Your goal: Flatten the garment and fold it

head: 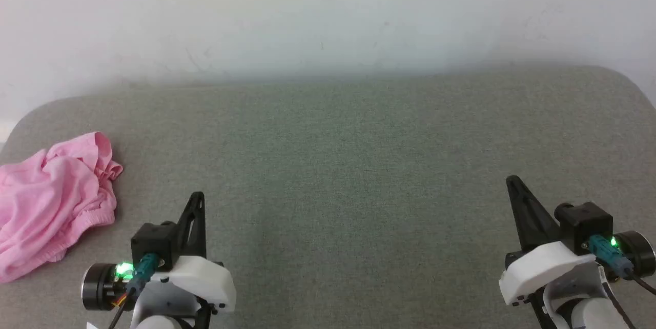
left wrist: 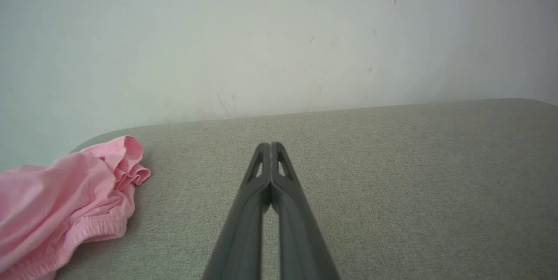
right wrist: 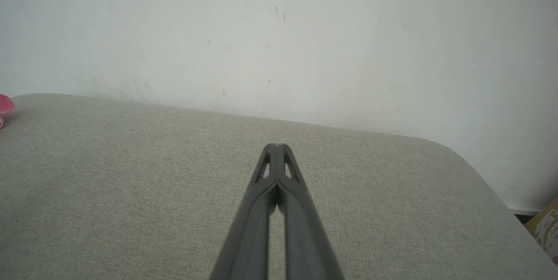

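The garment (head: 48, 206) is a crumpled heap of light pink fabric at the far left of the grey cushioned surface (head: 348, 165), its gathered waistband facing the front. In the left wrist view the garment (left wrist: 65, 210) lies to the left of my fingers. My left gripper (head: 197, 198) hovers to the right of it, apart from it, shut and empty; its tips (left wrist: 270, 145) meet. My right gripper (head: 512, 181) is far off at the right, shut with nothing in it, tips (right wrist: 275, 145) together. A sliver of the garment (right wrist: 4, 106) peeks in at the right wrist view's left edge.
A pale wall (head: 328, 16) rises directly behind the surface. The surface's rounded corners fall away at the back left (head: 31, 114) and back right (head: 630, 83). A yellowish object (right wrist: 547, 225) sits low beyond the right edge.
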